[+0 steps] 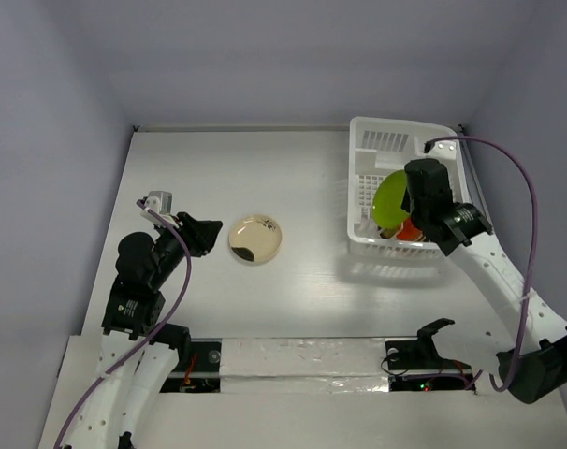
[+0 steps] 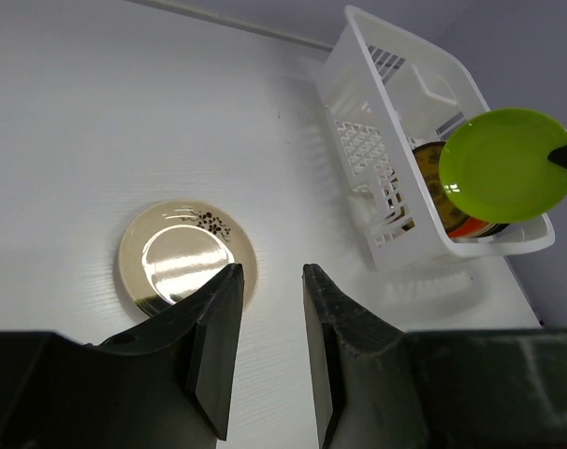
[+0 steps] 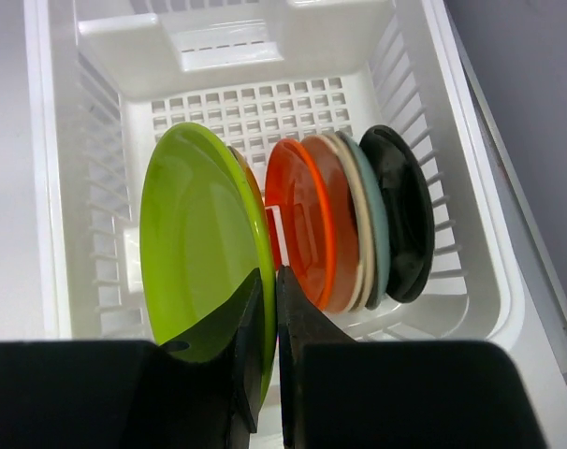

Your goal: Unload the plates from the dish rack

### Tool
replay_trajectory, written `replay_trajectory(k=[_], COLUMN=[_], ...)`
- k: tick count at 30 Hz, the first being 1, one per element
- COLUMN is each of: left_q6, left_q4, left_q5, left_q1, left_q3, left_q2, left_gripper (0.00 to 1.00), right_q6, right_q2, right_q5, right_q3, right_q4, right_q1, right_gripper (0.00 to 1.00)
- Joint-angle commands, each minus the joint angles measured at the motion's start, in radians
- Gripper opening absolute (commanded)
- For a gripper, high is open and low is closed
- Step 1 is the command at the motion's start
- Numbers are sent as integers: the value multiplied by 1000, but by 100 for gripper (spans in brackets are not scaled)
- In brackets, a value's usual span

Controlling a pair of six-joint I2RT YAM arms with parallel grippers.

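Over at the dish rack (image 1: 396,123), far right of the table (image 1: 265,168): pinching the lime green plate (image 3: 199,243) by its near rim with the right gripper (image 3: 268,281), squeezed down to a slit on the plate's edge. Held upright, on edge, sticking up higher than the rest of the row and, from the left wrist view, above the rack's rim. Behind it, inside the rack and also on edge: an orange-red plate (image 3: 307,224), then two pale ones, then a black plate (image 3: 410,215) at the end, all packed close together. Out on the open table, lying flat and well apart from the rack: a cream-beige plate (image 1: 255,238) with a small dark flower print. Just beside that one, hovering with the left gripper (image 2: 271,271), parted by a narrow gap, nothing in between.
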Motion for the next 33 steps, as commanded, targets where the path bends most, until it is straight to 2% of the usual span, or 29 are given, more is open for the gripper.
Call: replay_trajectory(k=[1, 4, 5, 6, 8, 10, 11, 15, 18, 22, 33], left_q6=[1, 1, 1, -1, -1, -1, -1, -1, -1, -2, -2], left_q4=[36, 36, 36, 36, 35, 35, 35, 30, 30, 33, 36], left_q5=[15, 12, 13, 12, 10, 9, 6, 3, 1, 9, 12], left_q1=[7, 7, 7, 7, 7, 7, 7, 7, 7, 7, 7], left_q3=[-4, -4, -4, -3, -3, -3, -1, -1, -1, -4, -4], left_q2=[0, 1, 3, 4, 4, 7, 7, 12, 9, 10, 7], left_gripper=[29, 29, 29, 29, 29, 29, 29, 29, 29, 28, 28], right_q6=[6, 6, 8, 13, 43, 62, 68, 108, 135, 189, 352], right_q2=[-40, -127, -140, -146, -99, -14, 94, 323, 461, 569, 744], right_q5=[15, -118, -257, -324, -419, -386, -372, -437, -481, -511, -536], right_q3=[34, 57, 55, 45, 42, 71, 90, 147, 204, 224, 140], right_q4=[0, 108, 154, 241, 299, 344, 349, 518, 570, 637, 768], right_q1=[10, 32, 44, 53, 118, 246, 285, 394, 412, 412, 412], right_gripper=[0, 0, 0, 0, 0, 0, 0, 0, 0, 0, 0])
